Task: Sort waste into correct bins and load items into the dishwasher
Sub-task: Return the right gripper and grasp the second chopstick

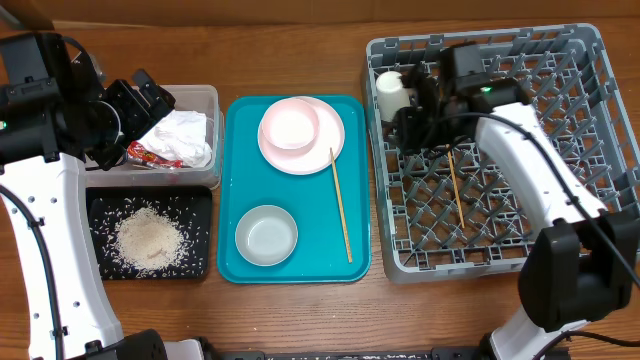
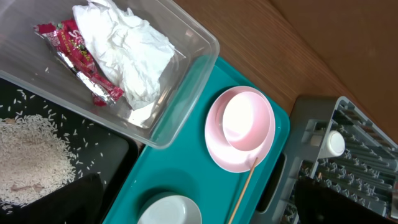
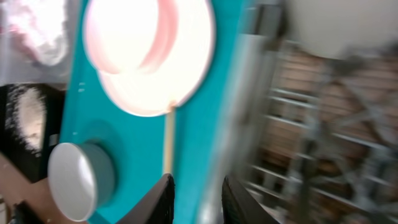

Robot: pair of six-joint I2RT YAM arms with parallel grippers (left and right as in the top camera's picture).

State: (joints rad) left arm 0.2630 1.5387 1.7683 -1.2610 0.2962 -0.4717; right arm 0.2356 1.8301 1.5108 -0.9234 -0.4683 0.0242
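Though the cup [image 1: 389,95] sits in the rack [image 1: 612,150], bowls [image 1: 267,235] lie outside.

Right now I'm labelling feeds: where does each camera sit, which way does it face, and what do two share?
Overhead: above the table, looking down at clear tub, teal tray, dish rack; both arms show.
Left wrist: over the tub, facing tray and rack; likely finger edges at bottom corners.
Right wrist: over the rack, blurred, facing the tray; its two fingers show.
Both wrist views share the pink plate.
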